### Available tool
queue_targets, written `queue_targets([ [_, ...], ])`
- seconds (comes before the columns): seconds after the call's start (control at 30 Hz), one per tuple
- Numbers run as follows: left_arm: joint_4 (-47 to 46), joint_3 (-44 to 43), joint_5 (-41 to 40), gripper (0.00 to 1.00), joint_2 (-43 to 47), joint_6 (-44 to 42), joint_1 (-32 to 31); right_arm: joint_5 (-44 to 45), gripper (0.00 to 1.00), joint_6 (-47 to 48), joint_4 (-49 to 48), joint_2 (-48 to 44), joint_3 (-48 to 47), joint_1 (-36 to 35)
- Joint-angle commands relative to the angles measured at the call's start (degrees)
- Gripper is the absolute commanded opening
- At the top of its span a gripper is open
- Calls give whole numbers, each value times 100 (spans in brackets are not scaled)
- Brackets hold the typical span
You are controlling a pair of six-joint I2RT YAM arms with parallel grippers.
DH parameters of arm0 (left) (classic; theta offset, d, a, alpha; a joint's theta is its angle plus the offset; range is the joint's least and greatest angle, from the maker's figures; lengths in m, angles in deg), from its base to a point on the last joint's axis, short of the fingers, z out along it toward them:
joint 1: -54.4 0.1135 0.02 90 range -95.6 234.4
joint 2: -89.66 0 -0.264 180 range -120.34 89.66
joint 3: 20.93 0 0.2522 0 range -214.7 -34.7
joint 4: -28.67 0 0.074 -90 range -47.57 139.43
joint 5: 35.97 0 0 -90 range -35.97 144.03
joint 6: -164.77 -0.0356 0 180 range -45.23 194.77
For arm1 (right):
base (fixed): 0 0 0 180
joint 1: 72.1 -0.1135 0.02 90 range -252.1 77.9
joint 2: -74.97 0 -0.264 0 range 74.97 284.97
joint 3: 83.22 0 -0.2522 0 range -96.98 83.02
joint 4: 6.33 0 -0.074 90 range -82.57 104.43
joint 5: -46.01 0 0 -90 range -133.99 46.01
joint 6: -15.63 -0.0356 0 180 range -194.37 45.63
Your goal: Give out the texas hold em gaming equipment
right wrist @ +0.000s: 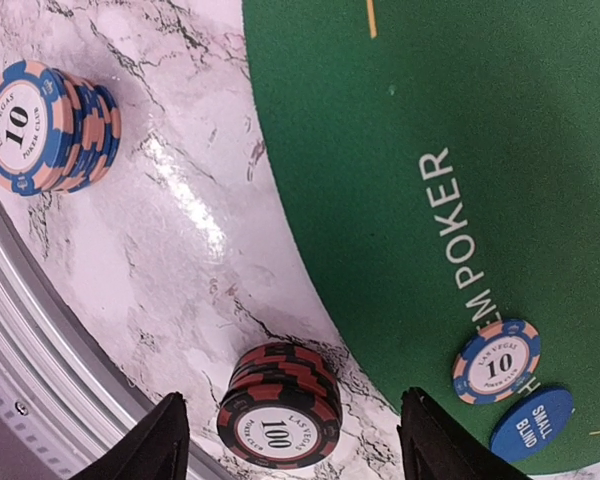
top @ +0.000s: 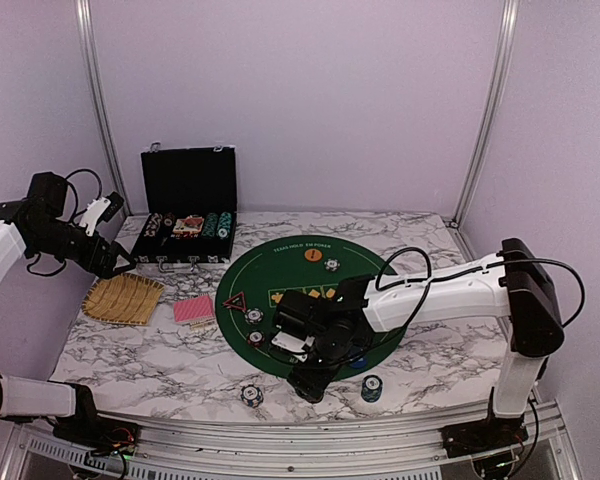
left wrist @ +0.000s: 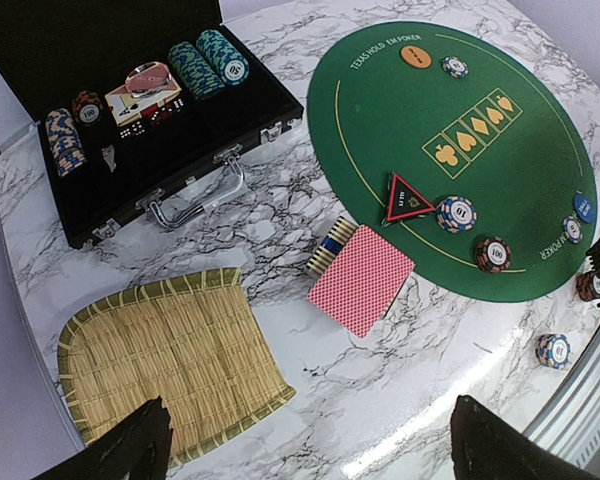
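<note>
The left jaws hang wide and empty over the straw tray point(left wrist: 160, 350) — the right jaws, far nearer, open and holding nothing, bracket the red-and-black 100 stack point(right wrist: 280, 410), upright on the bench point(right wrist: 180, 220) just beside the green mat point(right wrist: 400, 120).

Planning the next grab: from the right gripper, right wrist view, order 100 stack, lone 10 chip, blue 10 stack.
1. 100 stack, straddled by right gripper.
2. lone 10 chip, on felt.
3. blue 10 stack, on marble, upper left.
</note>
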State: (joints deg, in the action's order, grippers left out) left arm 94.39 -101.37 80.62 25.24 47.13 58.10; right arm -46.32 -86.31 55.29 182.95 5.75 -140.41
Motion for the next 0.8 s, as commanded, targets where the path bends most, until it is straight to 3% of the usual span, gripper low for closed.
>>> queue_targets([
  [0.0,138,-153,68,99,34,18,-11,-43,69,6,-171,117,98,-24],
  [0.3,141,-166,72,99,34,19,-16,-108,62,26,-136,66,179,-24],
  [0.67,147,-161,31,99,59,4,-16,-132,45,30,-127,86,155,-24],
  [0.77,147,-157,18,99,60,4,-11,-153,36,41,-112,78,161,-24],
])
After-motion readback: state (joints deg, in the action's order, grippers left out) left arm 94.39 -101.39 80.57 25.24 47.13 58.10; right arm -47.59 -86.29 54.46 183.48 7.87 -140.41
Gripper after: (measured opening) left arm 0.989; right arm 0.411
